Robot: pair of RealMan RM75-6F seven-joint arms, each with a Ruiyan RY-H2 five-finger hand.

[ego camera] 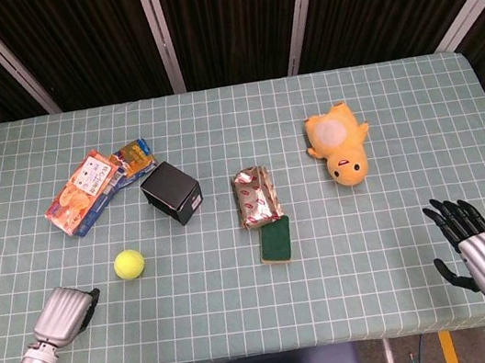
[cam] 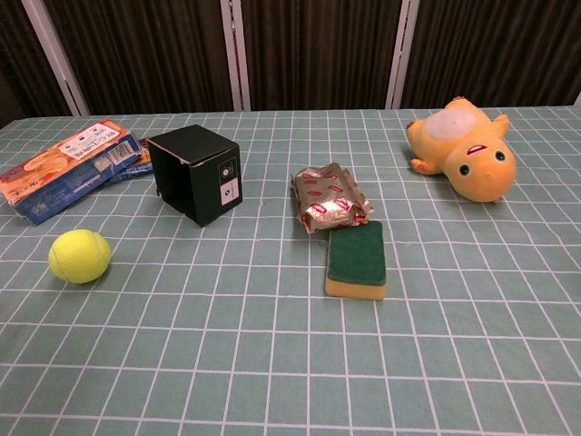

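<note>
Near the tennis ball, left robot hand is curled on the table.

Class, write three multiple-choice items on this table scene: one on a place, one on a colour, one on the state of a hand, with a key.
1. What lies nearest the left hand?
A. the plush toy
B. the tennis ball
C. the sponge

2. What colour is the top face of the sponge?
A. red
B. blue
C. green

3. How is the right hand?
A. fingers spread, holding nothing
B. gripping the black box
C. pressing on the foil packet

Key: 1 B, the tennis ball sits just up and to the right of the left hand in the head view. 2 C, the sponge shows a green top over a yellow body. 3 A, its fingers fan apart at the table's near right edge, far from the black box and the foil packet.
</note>
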